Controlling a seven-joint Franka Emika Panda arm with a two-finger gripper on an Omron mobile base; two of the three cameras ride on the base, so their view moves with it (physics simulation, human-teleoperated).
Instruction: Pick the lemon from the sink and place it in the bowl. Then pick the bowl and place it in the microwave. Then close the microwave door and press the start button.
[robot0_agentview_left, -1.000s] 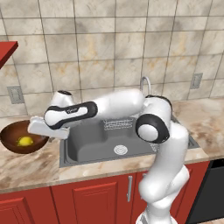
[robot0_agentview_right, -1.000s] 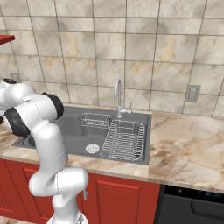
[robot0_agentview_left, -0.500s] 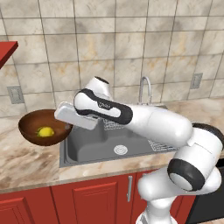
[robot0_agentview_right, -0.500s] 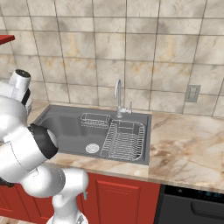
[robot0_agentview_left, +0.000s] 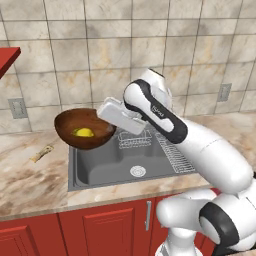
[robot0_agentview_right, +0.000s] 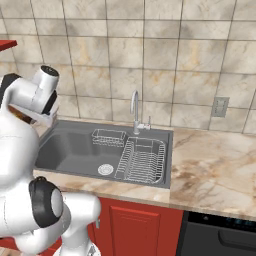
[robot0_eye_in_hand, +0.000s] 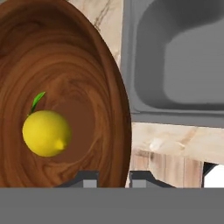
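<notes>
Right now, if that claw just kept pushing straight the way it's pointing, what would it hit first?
The gripper is clamped on the rim of the bowl, so it would press against the bowl first. Beyond that, probably the counter left of the sink, though depth is unclear.

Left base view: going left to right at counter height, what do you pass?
Wall outlet → small pale scrap on the counter → bowl with the lemon inside → sink → second outlet.

I see the bowl (robot0_agentview_left: 84, 129) lifted off the counter (robot0_agentview_left: 30, 175), above the sink's (robot0_agentview_left: 125, 162) left edge, tilted. The lemon (robot0_agentview_left: 84, 132) rests inside it. My claw (robot0_agentview_left: 111, 119) grips the bowl's right rim. A small pale object (robot0_agentview_left: 42, 153) lies near the counter's back left.
</notes>
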